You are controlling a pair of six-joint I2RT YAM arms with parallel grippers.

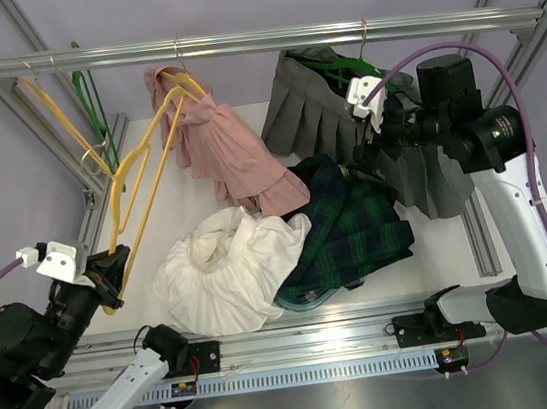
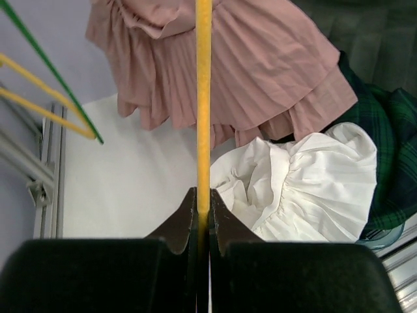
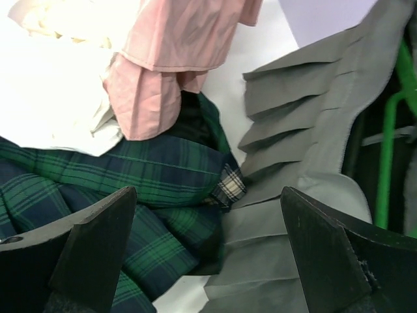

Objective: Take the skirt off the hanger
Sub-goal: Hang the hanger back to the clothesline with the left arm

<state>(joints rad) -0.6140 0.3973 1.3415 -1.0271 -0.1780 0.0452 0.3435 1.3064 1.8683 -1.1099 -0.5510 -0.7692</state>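
Note:
A pink skirt (image 1: 231, 150) hangs from a yellow hanger (image 1: 144, 176) hooked on the top rail. My left gripper (image 1: 112, 278) is shut on another, empty yellow hanger (image 2: 203, 98); the pink skirt (image 2: 228, 65) hangs beyond it. A grey pleated skirt (image 1: 318, 118) hangs on a green hanger (image 3: 386, 156) at the right. My right gripper (image 1: 363, 157) is open and empty beside the grey skirt's (image 3: 293, 195) lower edge, over a green plaid skirt (image 3: 150, 176).
A white skirt (image 1: 227, 271) and the green plaid skirt (image 1: 352, 224) lie heaped on the table. Empty yellow hangers (image 1: 61, 121) and a green hanger (image 1: 87, 88) hang at the left of the rail (image 1: 262, 37). Frame posts stand at both sides.

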